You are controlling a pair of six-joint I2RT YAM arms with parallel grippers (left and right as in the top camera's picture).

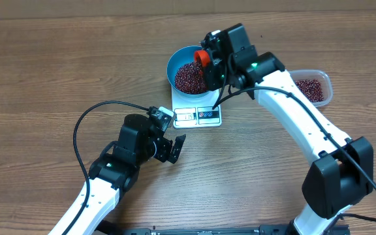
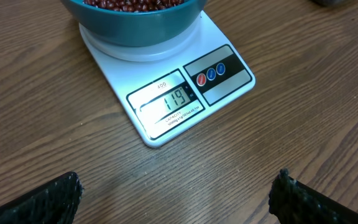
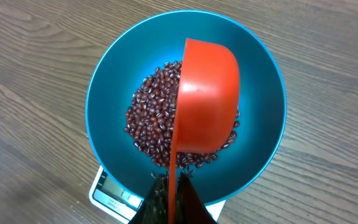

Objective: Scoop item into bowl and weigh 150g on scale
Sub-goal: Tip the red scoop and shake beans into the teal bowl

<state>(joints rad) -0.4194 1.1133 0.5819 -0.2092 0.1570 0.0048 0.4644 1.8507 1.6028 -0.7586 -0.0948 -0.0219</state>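
Observation:
The blue bowl (image 1: 179,60) stands on the white scale (image 1: 198,116) and holds a heap of red-brown beans (image 1: 189,78). My right gripper (image 3: 174,186) is shut on the thin handle of an orange scoop (image 3: 207,99). The scoop is turned on its side over the beans (image 3: 154,118) inside the bowl (image 3: 114,81). My left gripper (image 2: 176,196) is open and holds nothing, low over the table just in front of the scale (image 2: 225,84), whose display reads 119. In the overhead view the left gripper (image 1: 175,147) sits front left of the scale.
A clear plastic tub (image 1: 323,78) with more beans stands on the wooden table to the right of the right arm. The left arm's black cable (image 1: 87,121) loops over the table at the left.

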